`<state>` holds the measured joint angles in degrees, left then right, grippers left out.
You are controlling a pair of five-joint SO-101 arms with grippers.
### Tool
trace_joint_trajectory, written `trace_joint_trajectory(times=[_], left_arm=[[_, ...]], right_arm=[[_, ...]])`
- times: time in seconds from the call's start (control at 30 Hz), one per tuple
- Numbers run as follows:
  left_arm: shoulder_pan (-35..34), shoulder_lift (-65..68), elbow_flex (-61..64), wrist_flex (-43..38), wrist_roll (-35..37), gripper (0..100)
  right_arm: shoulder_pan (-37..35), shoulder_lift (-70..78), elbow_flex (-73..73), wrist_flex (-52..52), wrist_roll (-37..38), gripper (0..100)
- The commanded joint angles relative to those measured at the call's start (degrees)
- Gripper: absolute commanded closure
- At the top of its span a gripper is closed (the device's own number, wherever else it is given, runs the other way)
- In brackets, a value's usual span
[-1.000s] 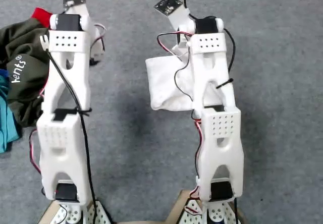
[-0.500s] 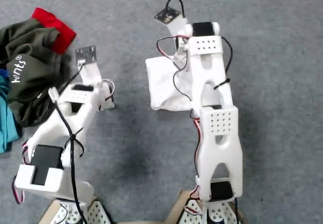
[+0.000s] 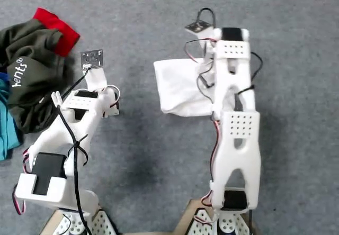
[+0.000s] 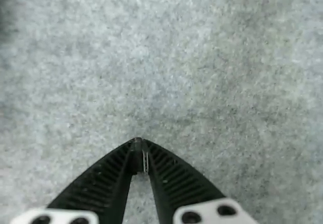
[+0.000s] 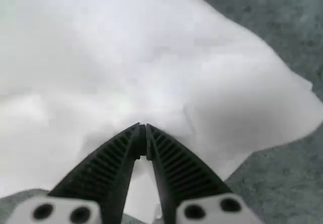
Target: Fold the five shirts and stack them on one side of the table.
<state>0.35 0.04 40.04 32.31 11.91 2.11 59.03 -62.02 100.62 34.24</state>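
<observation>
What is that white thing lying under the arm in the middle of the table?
It is a white cloth shirt, folded into a rough rectangle with soft creases. It lies flat on the grey felt table, near the middle. The right gripper, shut, hangs over it; whether its tips touch the fabric cannot be told.

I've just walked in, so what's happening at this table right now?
Two robot arms are partway through a shirt-folding job. The right pincer is shut and hangs over a white shirt that lies folded mid-table. The left pincer, also shut, is over the bare grey table and holds nothing. A heap of unfolded shirts, dark green, red and teal, lies at the edge on the left arm's side.
</observation>
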Motion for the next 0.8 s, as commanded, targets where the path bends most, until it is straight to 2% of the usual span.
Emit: trace_joint_trajectory(times=[0.0, 0.37, 0.57, 0.67, 0.77], left_arm=[[-0.13, -1.49, -1.36, 0.00, -0.79, 97], [-0.48, 1.49, -3.82, 0.53, -0.62, 97], [-0.57, 1.58, -3.74, 0.53, -0.62, 97], [-0.57, 1.58, -3.74, 0.53, -0.62, 97], [-0.57, 1.58, -3.74, 0.53, -0.62, 97]], right_arm=[[2.46, -7.34, 3.65, 0.70, -0.26, 98.5], [4.22, -30.11, 30.11, 0.18, -0.09, 98.5], [11.60, -36.70, 44.97, -0.26, 4.31, 98.5], [16.70, -40.48, 46.90, -1.23, 5.27, 98.5], [18.55, -44.79, 45.58, -1.67, 4.75, 98.5]])
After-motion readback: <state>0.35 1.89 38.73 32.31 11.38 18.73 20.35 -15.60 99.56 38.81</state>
